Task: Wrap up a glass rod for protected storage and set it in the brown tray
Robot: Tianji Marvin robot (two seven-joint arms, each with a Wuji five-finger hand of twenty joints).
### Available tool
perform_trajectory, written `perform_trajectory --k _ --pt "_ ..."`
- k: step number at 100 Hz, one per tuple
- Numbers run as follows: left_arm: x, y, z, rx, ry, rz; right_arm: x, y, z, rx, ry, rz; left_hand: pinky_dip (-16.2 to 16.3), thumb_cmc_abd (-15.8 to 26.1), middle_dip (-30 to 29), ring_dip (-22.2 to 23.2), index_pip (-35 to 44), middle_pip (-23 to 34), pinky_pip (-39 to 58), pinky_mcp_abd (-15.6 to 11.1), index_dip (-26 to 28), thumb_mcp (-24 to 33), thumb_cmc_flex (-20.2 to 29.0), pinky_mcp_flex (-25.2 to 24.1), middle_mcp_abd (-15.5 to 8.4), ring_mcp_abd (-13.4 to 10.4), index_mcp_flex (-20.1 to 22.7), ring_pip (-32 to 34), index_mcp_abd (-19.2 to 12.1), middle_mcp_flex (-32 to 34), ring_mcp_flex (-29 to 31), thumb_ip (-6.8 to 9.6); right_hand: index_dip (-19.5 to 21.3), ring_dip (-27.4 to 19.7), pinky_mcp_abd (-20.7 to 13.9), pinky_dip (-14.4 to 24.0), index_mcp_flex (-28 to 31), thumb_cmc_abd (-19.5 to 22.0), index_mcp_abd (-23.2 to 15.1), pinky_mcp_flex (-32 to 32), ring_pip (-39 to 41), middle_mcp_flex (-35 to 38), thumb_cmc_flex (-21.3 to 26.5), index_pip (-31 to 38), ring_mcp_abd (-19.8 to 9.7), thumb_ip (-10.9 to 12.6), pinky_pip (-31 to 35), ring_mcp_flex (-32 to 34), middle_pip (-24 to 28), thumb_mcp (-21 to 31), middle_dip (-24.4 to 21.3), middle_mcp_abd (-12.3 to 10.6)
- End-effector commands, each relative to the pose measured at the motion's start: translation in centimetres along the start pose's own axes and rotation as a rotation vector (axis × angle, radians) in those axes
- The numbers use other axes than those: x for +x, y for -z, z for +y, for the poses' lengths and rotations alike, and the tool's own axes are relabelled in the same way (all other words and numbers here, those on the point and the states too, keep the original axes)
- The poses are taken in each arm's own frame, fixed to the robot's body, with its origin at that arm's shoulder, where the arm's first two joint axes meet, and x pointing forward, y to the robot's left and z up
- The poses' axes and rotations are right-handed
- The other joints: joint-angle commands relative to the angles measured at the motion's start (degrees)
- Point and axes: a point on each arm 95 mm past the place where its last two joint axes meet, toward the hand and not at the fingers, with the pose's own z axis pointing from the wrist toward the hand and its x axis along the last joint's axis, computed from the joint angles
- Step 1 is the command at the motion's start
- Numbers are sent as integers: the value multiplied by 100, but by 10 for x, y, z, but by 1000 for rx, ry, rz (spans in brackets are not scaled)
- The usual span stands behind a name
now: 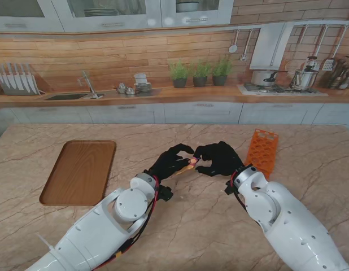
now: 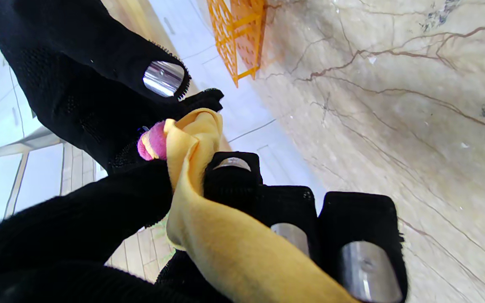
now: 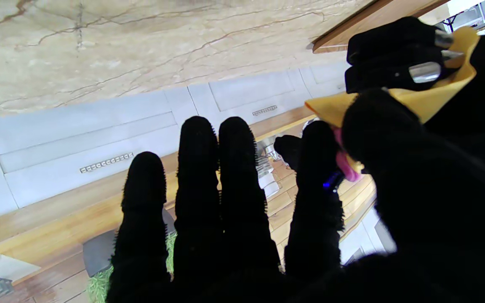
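Both black-gloved hands meet over the middle of the table. A yellow cloth bundle (image 1: 188, 165) is held between them, lifted off the marble. My left hand (image 1: 173, 161) is shut around the cloth (image 2: 209, 219), which drapes over its fingers (image 2: 364, 261). A pink end (image 2: 152, 145) sticks out of the cloth's tip. My right hand (image 1: 219, 158) has thumb and forefinger parted at that pink end (image 3: 345, 162), its other fingers (image 3: 196, 189) stretched out. No glass shows; the cloth hides whatever is inside. The brown tray (image 1: 78, 172) lies to the left, with nothing in it.
An orange rack (image 1: 262, 151) stands on the marble just right of my right hand, also seen as the rack (image 2: 238, 38) in the left wrist view. The kitchen counter with sink, plants and stove runs along the far wall.
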Motion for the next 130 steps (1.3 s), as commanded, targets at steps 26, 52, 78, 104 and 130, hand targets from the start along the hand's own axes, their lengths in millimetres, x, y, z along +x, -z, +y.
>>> perform_trajectory --k 26,52,78,104,130 --pt "3 -2 3 12 5 20 4 4 0 -34 -96 -26 235 -1422 -343 302 190 -2858 1490 -1094 176 1463 1601 252 418 -852 -457 294 -466 -1854 83 -654 31 50 -77 119 -61 923 -257 -107 -49 -79 -504 146 -116 -267 -126 -55 -78 -244 4 37" --pt "2 -2 5 0 4 34 10 -5 -9 -50 -129 -30 240 65 -1580 398 294 -2832 1490 -1326 381 156 1823 270 433 -887 -490 154 -999 -2836 85 1355 -79 56 -90 162 69 1472 -547 -22 79 65 535 347 -84 -163 -13 73 13 -468 -11 29" --pt "2 -2 7 -19 22 38 16 -15 -18 -45 -128 -25 407 -295 -1389 517 333 -2790 1490 -1455 344 357 1641 287 478 -1009 -552 156 -733 -2763 86 1020 -105 38 -28 113 206 1041 -476 -6 175 106 520 435 -21 -55 105 109 113 -198 -10 83" --pt "2 -1 7 -31 30 32 17 -19 -22 -24 -98 -8 490 -858 -949 501 430 -2877 1490 -1546 357 762 1687 296 528 -1031 -488 198 -589 -2514 84 -159 -130 -6 18 12 218 401 -346 19 188 123 375 457 -5 -82 196 148 148 251 -20 76" --pt "-1 -1 0 2 11 20 9 -14 -6 -71 -79 -12 459 -783 -331 512 1488 -2829 1490 -1220 1112 -64 1696 269 792 -776 169 70 -492 -1878 78 -1066 818 -14 -17 -75 -451 6 460 -84 85 -419 -455 -786 -45 505 158 -80 86 -3 -31 109"
